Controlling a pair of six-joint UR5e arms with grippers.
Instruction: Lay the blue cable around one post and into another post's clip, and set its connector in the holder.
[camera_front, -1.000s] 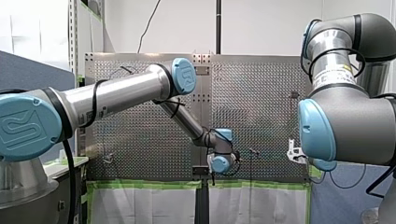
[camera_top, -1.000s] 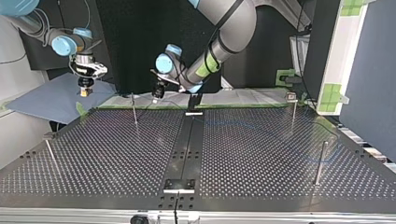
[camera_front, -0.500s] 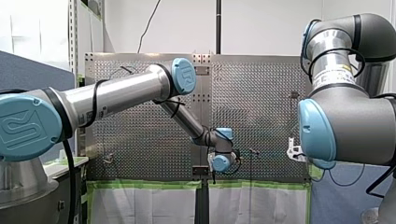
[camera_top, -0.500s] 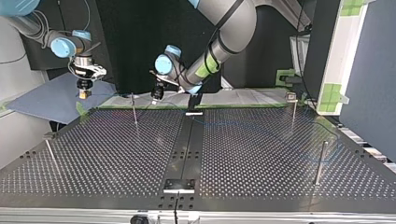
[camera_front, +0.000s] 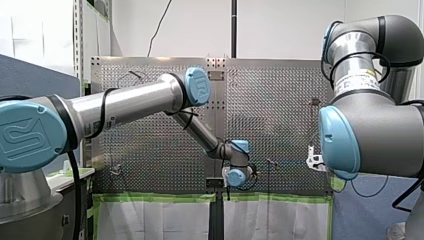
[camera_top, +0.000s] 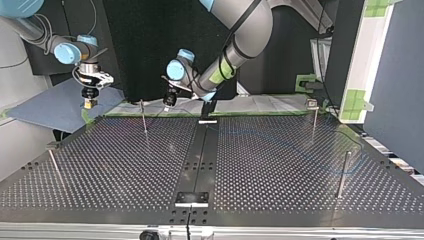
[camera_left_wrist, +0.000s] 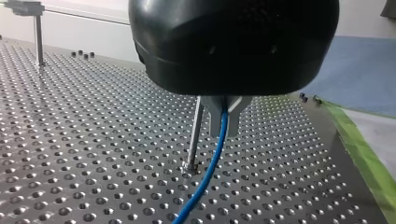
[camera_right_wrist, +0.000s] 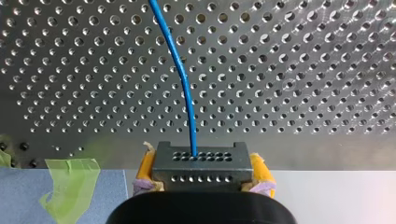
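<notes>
- At the top view's far left, a thin post stands on the perforated table.
- My right gripper hangs just off the table's far edge, by a blue mat. Its wrist view shows its yellow pads clamped on a grey connector, with the blue cable running from it out over the holes.
- A second post stands near the far edge, between the two grippers.
- My left gripper hovers low, near that post. In its wrist view, its metal fingers are pinched tight on the cable, with the post just beside them.
- Right of the table's middle, the cable shows as a faint line crossing the table's right half.
- A clip-topped post stands near the far right corner.
- By the last post, the cable curves. Whether it wraps around that post cannot be made out.
</notes>
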